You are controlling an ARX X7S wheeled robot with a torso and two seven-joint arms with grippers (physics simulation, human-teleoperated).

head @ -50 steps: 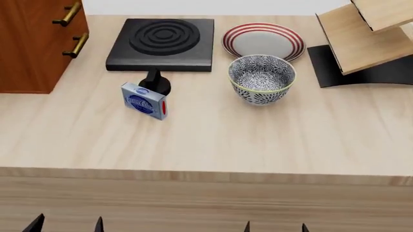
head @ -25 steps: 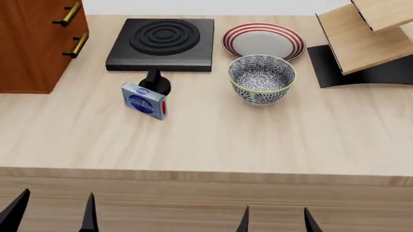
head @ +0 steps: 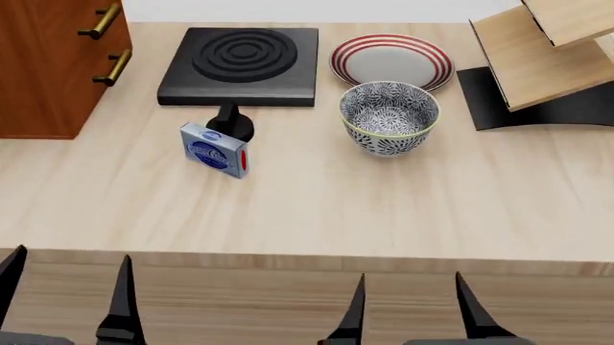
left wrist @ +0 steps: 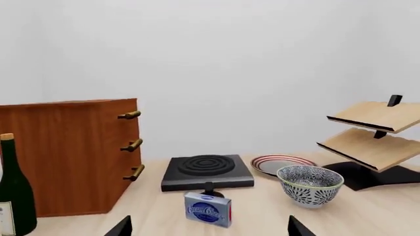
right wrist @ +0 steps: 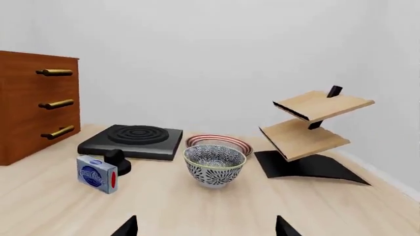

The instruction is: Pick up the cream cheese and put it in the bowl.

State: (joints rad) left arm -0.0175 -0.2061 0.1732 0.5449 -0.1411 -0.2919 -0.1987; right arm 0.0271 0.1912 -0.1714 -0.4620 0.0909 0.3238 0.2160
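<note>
The cream cheese [head: 216, 149], a small silver-grey box with a blue oval logo and a red end, stands on edge on the wooden counter just in front of the black stove's knob; it also shows as the cream cheese [left wrist: 208, 209] and the cream cheese [right wrist: 97, 173]. The patterned bowl [head: 389, 117] sits upright to its right, seen too as the bowl [left wrist: 310, 185] and the bowl [right wrist: 214, 164]. My left gripper [head: 65, 296] and right gripper [head: 410, 305] stand open at the counter's near edge, well short of both, holding nothing.
A black stove [head: 243, 64] and a red-striped plate [head: 390, 60] lie behind. A wooden drawer cabinet [head: 53, 57] stands at far left, a two-tier wooden rack [head: 537, 57] at right. A dark wine bottle [left wrist: 15, 189] stands beside the cabinet.
Both grippers have risen further into the head view from its bottom edge, toward the counter's near edge. The cream cheese and the bowl have not moved.
</note>
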